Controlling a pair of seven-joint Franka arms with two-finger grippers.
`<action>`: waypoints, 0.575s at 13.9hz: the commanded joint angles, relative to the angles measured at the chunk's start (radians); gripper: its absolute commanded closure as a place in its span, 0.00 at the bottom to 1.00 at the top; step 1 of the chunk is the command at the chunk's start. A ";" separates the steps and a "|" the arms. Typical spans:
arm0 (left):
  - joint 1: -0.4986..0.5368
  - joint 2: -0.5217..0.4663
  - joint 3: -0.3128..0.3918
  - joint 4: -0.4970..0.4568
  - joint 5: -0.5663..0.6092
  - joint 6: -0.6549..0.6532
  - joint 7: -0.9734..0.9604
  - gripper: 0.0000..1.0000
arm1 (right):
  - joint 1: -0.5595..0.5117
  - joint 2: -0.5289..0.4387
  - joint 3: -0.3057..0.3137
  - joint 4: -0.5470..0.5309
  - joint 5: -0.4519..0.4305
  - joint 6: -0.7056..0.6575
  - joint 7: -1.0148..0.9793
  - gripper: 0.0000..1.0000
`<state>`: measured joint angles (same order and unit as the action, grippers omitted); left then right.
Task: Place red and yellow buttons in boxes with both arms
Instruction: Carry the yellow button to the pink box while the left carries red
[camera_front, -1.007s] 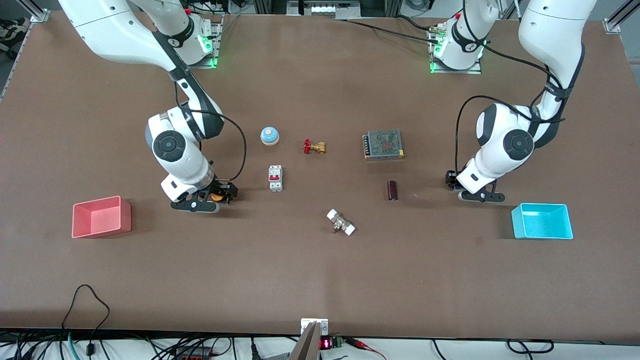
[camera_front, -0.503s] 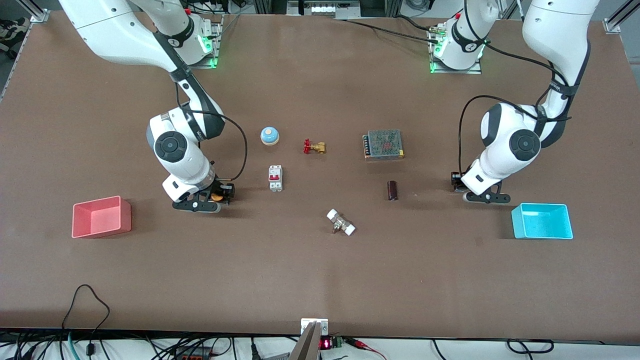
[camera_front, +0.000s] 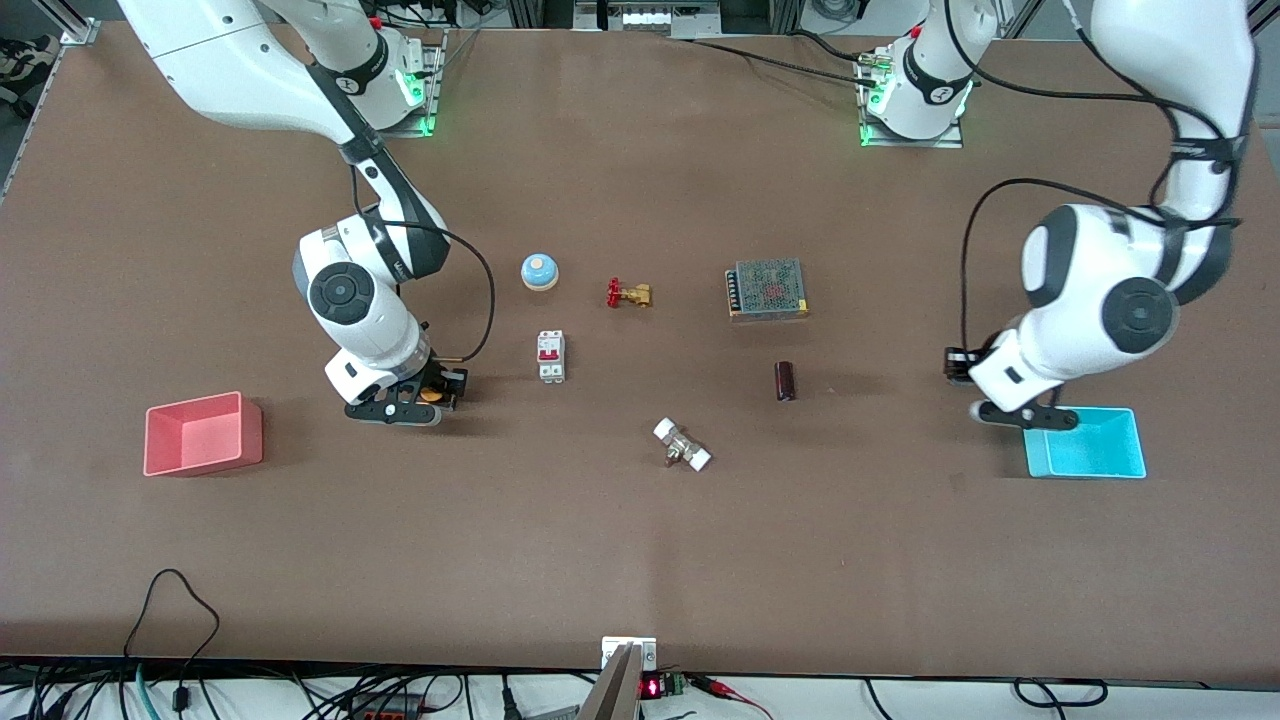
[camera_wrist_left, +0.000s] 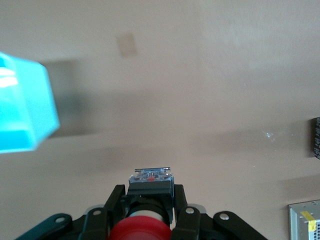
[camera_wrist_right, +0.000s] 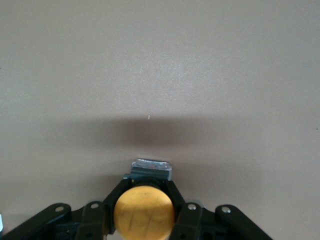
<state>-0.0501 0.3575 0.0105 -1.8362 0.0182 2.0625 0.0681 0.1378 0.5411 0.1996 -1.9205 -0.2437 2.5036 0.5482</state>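
Observation:
My left gripper (camera_front: 1018, 413) (camera_wrist_left: 150, 192) is shut on the red button (camera_wrist_left: 139, 231), its dark body between the fingers. It hangs in the air over the table, just beside the cyan-blue box (camera_front: 1100, 455) (camera_wrist_left: 25, 115). The button is hidden in the front view. My right gripper (camera_front: 430, 393) (camera_wrist_right: 149, 187) is shut on the yellow button (camera_front: 433, 394) (camera_wrist_right: 144, 212). It holds it low over bare table, between the pink-red box (camera_front: 200, 435) and a white circuit breaker (camera_front: 550, 356).
On the middle of the table lie a blue dome (camera_front: 539, 271), a brass valve with a red handle (camera_front: 628, 294), a meshed power supply (camera_front: 767, 289), a dark cylinder (camera_front: 785, 381) and a white fitting (camera_front: 682, 445).
My left arm has risen and swung toward the cyan-blue box with the red button. My right arm has barely moved.

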 joint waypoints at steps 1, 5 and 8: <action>0.056 0.028 0.000 0.124 0.113 -0.058 0.116 0.59 | 0.002 0.000 0.001 0.035 -0.022 -0.005 0.001 0.71; 0.194 0.142 -0.001 0.264 0.134 -0.047 0.370 0.59 | -0.009 -0.099 0.003 0.087 -0.017 -0.187 -0.049 0.71; 0.269 0.228 -0.007 0.331 0.088 -0.045 0.462 0.59 | -0.072 -0.219 0.004 0.107 -0.003 -0.334 -0.235 0.71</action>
<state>0.1900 0.5058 0.0179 -1.5958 0.1352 2.0373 0.4705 0.1171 0.4184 0.1964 -1.7984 -0.2478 2.2469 0.4227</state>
